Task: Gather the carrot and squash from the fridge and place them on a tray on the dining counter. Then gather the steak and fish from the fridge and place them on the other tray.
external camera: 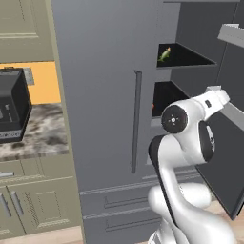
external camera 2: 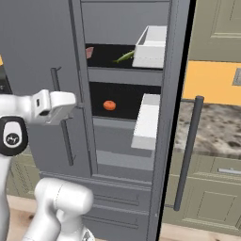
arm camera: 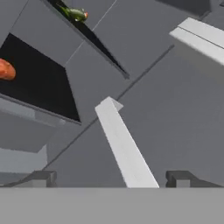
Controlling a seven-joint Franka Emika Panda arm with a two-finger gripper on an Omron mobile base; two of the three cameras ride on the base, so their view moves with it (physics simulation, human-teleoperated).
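The fridge (external camera: 105, 95) stands with its right door swung open. On its upper shelf lies the green squash (external camera 2: 124, 57) (external camera: 165, 55) (arm camera: 75, 14). The orange carrot (external camera 2: 109, 105) (arm camera: 5, 70) rests on the shelf below. A pink piece, probably the steak (external camera 2: 89, 52), sits at the upper shelf's left end. My gripper (arm camera: 111, 178) is open and empty, hanging in front of the open compartment, short of the shelves; its white hand (external camera 2: 54, 106) (external camera: 213, 97) points toward them. The fish, the trays and the dining counter are out of view.
White door bins (external camera 2: 151, 47) (external camera 2: 147, 120) (arm camera: 124, 144) jut from the open door beside the shelves. The door's long handle (external camera 2: 188, 150) stands to the right. The shut left door has a handle (external camera: 137, 121). A dark microwave (external camera: 12, 105) sits on the marble counter (external camera: 45, 136).
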